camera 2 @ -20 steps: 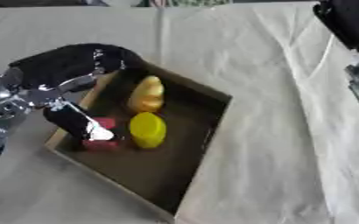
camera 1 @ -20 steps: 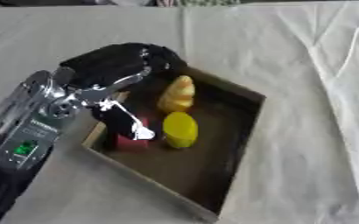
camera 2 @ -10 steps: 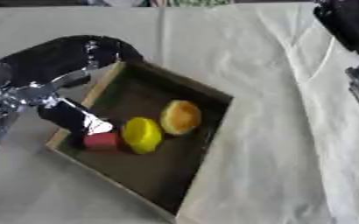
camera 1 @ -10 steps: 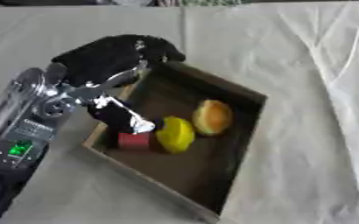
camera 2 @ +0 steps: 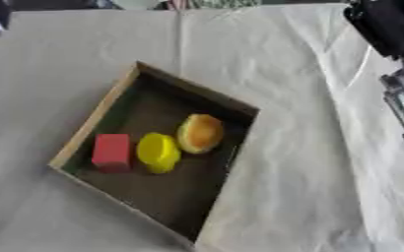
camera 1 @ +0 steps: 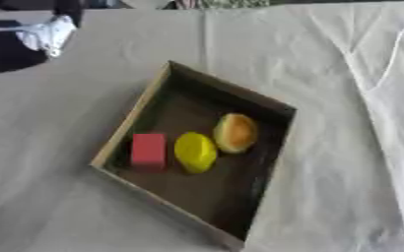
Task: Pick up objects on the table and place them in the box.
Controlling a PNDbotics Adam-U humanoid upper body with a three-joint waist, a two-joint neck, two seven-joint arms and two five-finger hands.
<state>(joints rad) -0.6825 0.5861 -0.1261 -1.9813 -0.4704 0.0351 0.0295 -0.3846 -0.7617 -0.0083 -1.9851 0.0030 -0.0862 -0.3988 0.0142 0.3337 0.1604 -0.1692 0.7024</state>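
The box (camera 1: 135,114), a shallow tray with pale wooden walls and a dark floor, sits turned like a diamond in the middle of the counter (camera 1: 67,98), which is covered in a creased pale cloth. Three things lie in a row across its floor: a red block (camera 1: 149,150) nearest the left wall, a yellow cylinder-like piece (camera 1: 195,151) just beside it, and a round tan bun-like piece (camera 1: 236,132) touching or nearly touching the yellow one. I see nothing loose on the cloth outside the box, so I judge the picking may be finished (or whatever remains lies beyond the edges of my views).

My left hand shows in part at the upper left of both views. In the right eye view, dark machinery (camera 2: 393,29) with silver parts fills the upper right corner and runs down the right edge; I take it for my right arm, but I cannot tell whether its fingers are open, closed or holding anything.

The risks I weigh from here:
- The box is light-looking and sits askew, so a hand coming in low could catch a wall and shove it.
- The round pieces could roll if the box is bumped.
- The cloth folds at the right could snag fingers and drag the box along
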